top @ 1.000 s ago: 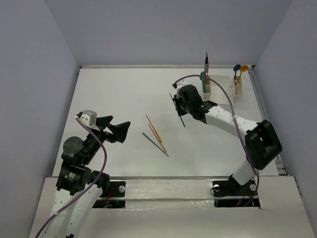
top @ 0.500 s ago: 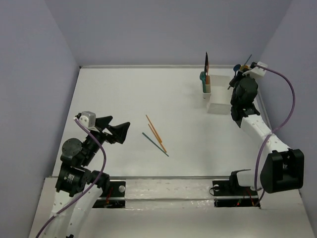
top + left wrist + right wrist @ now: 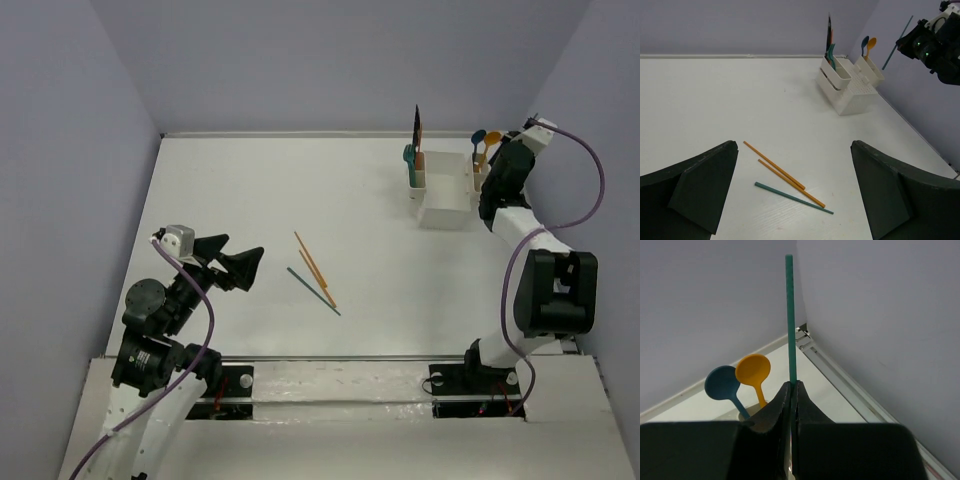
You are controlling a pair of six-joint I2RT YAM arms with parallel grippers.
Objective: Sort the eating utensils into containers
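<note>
Clamped shut on a dark teal chopstick [image 3: 789,315], the jaws of the right gripper [image 3: 791,390] hover at 2 o'clock on the table [image 3: 250,180], just beside the 3 o'clock end cup of the white caddy [image 3: 445,212], where a blue spoon [image 3: 722,382] and an orange spoon [image 3: 753,369] stand. A knife [image 3: 417,122] stands in the caddy's 9 o'clock cup. At 8 o'clock the left gripper [image 3: 243,250] gapes wide, holding nothing. Two orange chopsticks [image 3: 312,262] and a second teal chopstick [image 3: 312,290] lie near the centre, toward 7 o'clock.
</note>
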